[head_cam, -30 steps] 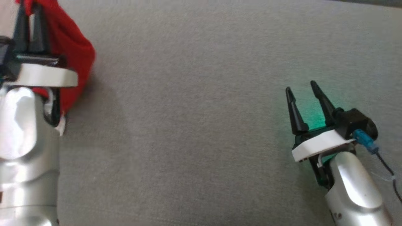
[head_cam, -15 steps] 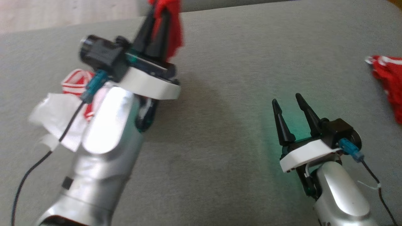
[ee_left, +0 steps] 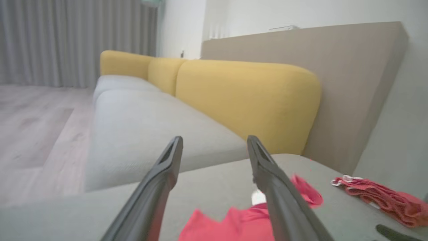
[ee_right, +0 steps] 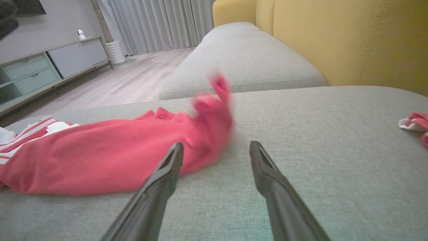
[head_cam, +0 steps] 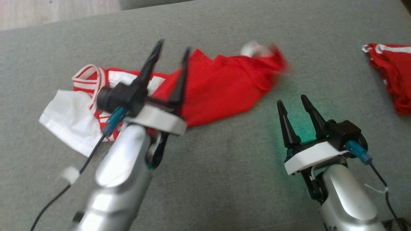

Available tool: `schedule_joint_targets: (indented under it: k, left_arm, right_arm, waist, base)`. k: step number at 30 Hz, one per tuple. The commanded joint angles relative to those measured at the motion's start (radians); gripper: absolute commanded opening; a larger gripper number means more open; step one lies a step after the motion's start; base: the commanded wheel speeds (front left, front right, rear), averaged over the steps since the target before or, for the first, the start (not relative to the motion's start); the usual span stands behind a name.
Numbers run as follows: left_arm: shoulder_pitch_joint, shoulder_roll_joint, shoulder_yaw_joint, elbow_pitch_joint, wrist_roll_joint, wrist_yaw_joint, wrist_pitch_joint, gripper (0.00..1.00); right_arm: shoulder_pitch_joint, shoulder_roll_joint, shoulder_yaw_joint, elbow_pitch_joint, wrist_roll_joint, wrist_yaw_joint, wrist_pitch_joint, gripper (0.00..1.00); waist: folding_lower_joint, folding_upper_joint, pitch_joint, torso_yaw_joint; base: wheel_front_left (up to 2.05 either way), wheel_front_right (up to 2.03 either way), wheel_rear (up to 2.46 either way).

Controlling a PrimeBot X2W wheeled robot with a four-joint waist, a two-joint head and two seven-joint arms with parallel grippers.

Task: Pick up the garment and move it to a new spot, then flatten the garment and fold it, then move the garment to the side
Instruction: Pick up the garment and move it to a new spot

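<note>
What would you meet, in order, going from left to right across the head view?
garment → right hand → smaller bunched red piece. The left hand overlaps the garment, so it is left out of the order.

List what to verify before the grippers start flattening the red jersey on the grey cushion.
1. Left gripper open and empty: ok, fingers spread above the red jersey with white sleeves.
2. Right gripper open and empty: ok, over bare grey cushion.
3. Jersey lying on the cushion: ok.
4. Jersey at rest: cannot tell, its far end is blurred.
5. Jersey flat: not ok, bunched and creased.
6. Smaller bunched red piece with white stripes apart from the jersey: ok, bare cushion lies between them.
</note>
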Motion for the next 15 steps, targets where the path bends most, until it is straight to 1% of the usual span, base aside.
schedule_joint_targets:
  k: [1, 6, 7, 8, 15]
  left_arm:
    - [0.031, 0.032, 0.094, -0.038, 0.020, 0.016, -0.004, 1.00]
    - [0.188, 0.052, 0.264, -0.101, 0.068, 0.038, -0.004, 1.00]
    - [0.188, 0.052, 0.264, -0.101, 0.068, 0.038, -0.004, 1.00]
    - [0.219, 0.053, 0.292, -0.114, 0.082, 0.039, -0.004, 1.00]
    - [0.412, 0.032, 0.471, -0.200, 0.133, 0.042, -0.004, 1.00]
  right_arm:
    - [-0.032, 0.015, 0.009, -0.028, 0.004, -0.001, -0.004, 1.00]
    - [-0.033, 0.015, -0.012, -0.025, -0.002, -0.001, -0.004, 1.00]
    - [-0.033, 0.015, -0.012, -0.025, -0.002, -0.001, -0.004, 1.00]
    - [-0.032, 0.015, -0.018, -0.024, -0.003, -0.001, -0.004, 1.00]
    - [-0.021, 0.015, -0.043, -0.010, -0.007, -0.001, -0.004, 1.00]
  waist:
    - [-0.0001, 0.0000, 0.002, 0.026]
    - [-0.0001, 0.0000, 0.001, 0.066]
    - [-0.0001, 0.0000, 0.001, 0.066]
    - [-0.0001, 0.0000, 0.000, 0.075]
    - [-0.0001, 0.0000, -0.019, 0.110]
  base:
    - [0.00, 0.00, 0.00]
    - [0.00, 0.00, 0.00]
    - [0.00, 0.00, 0.00]
    - [0.00, 0.00, 0.00]
    - [0.00, 0.00, 0.00]
